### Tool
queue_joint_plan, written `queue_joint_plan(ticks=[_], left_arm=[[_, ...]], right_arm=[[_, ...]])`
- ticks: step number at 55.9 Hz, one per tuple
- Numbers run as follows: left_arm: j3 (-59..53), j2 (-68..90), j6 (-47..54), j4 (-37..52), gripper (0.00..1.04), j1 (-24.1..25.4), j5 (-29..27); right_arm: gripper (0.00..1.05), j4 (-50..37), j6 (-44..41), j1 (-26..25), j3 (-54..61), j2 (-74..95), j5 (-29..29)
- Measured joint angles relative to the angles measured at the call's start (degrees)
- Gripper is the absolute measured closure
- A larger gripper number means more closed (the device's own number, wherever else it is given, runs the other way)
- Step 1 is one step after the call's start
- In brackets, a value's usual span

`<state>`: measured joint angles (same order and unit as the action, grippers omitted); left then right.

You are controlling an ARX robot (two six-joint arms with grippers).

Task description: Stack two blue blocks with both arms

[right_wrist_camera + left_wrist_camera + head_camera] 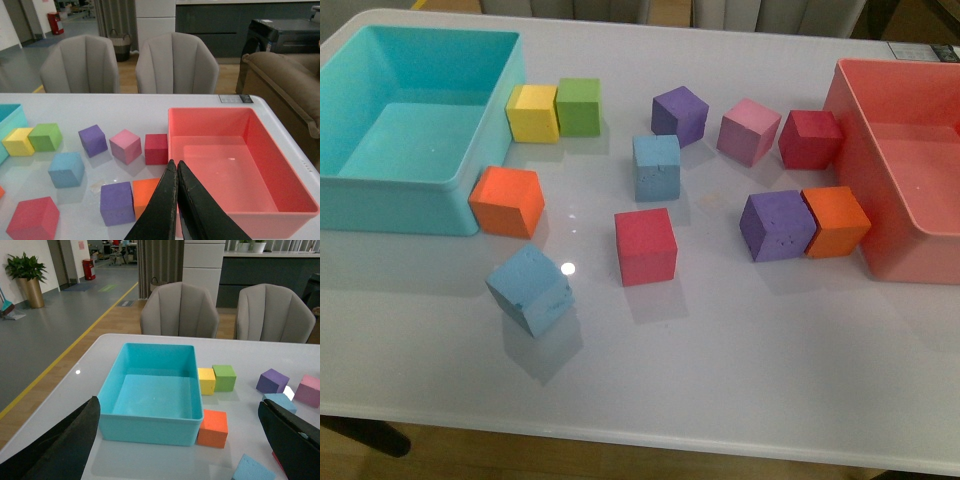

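Blocks: upper blue block [657, 167] mid-frame, square-on; lower blue block [530, 290] lower left, turned cornerwise, well apart. Left gripper [178, 407] fingers spread wide; right gripper [176, 167] fingers pressed together, empty.

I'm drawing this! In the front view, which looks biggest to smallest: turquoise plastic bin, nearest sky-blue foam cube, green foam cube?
1. turquoise plastic bin
2. nearest sky-blue foam cube
3. green foam cube, maybe only because it's farther away
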<state>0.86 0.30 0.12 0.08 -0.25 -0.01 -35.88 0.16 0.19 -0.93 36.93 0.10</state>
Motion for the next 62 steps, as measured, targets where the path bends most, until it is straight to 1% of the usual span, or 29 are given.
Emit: queue_joint_plan(ticks=[9, 31, 59, 62], left_arm=[[0.0, 0.0, 0.0, 0.0, 0.09, 0.0, 0.0], [0.0, 0.0, 0.0, 0.0, 0.09, 0.0, 0.0], [0.0, 0.0, 0.0, 0.0, 0.09, 0.0, 0.0], [0.0, 0.0, 0.0, 0.0, 0.09, 0.0, 0.0]], right_arm=[[1.03, 6.2, 0.0, 0.0, 0.0, -6.8, 0.0], [1.03, 17.1, 0.0, 0.0, 0.0, -18.2, 0.0], [1.03, 25.8, 0.0, 0.0, 0.0, -26.9, 0.0], [1.03, 31.9, 0.0, 0.0, 0.0, -31.3, 0.0]])
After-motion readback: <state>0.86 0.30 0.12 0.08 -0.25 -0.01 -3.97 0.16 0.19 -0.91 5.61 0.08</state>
